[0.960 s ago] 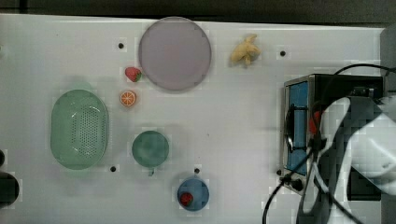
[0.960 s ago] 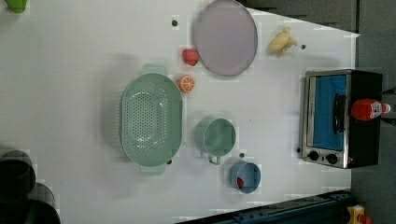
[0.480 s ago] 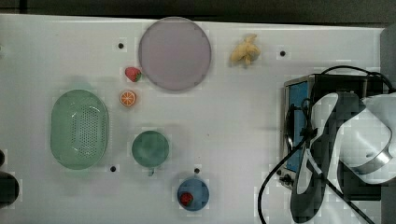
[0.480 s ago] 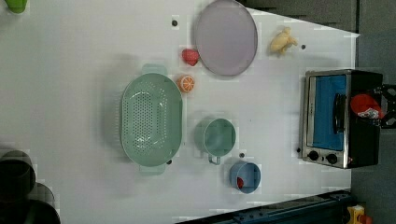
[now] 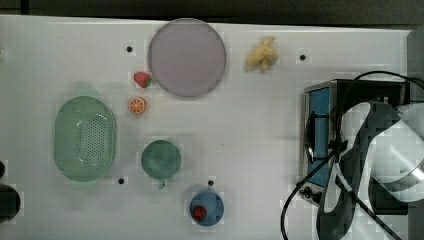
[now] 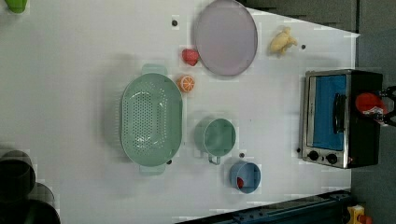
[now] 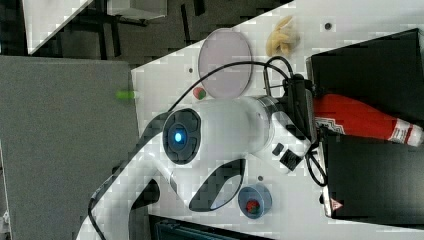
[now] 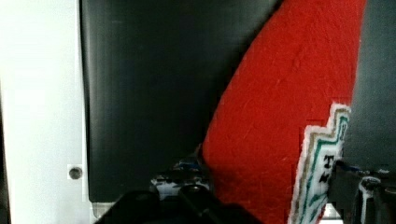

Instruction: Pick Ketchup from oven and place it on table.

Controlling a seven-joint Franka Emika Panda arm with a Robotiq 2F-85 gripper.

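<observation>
The ketchup [image 7: 356, 118], a red bottle with a white label and white cap, lies on the black top of the oven [image 6: 327, 116]. In the wrist view its red body [image 8: 289, 116] sits between my fingers, with dark oven top [image 8: 140, 93] behind it. My gripper [image 8: 266, 172] is shut on the ketchup, one finger pressed to each side. The left view has the bottle [image 6: 369, 102] at the oven's far edge with my gripper [image 6: 387, 109] over its body. In the top view my white arm [image 5: 385, 150] covers the oven [image 5: 320, 105]. The table [image 5: 250, 130] is white.
On the table stand a green colander [image 5: 85, 137], a green cup [image 5: 160, 159], a blue bowl [image 5: 206, 208] holding a strawberry, a lilac plate [image 5: 186, 56], a strawberry [image 5: 142, 79], an orange slice [image 5: 137, 105] and a yellow toy [image 5: 261, 54]. Cables hang by the oven.
My arm is still over the oven top. My gripper has come down over the bottle's body, and its fingers now sit on the ketchup.
</observation>
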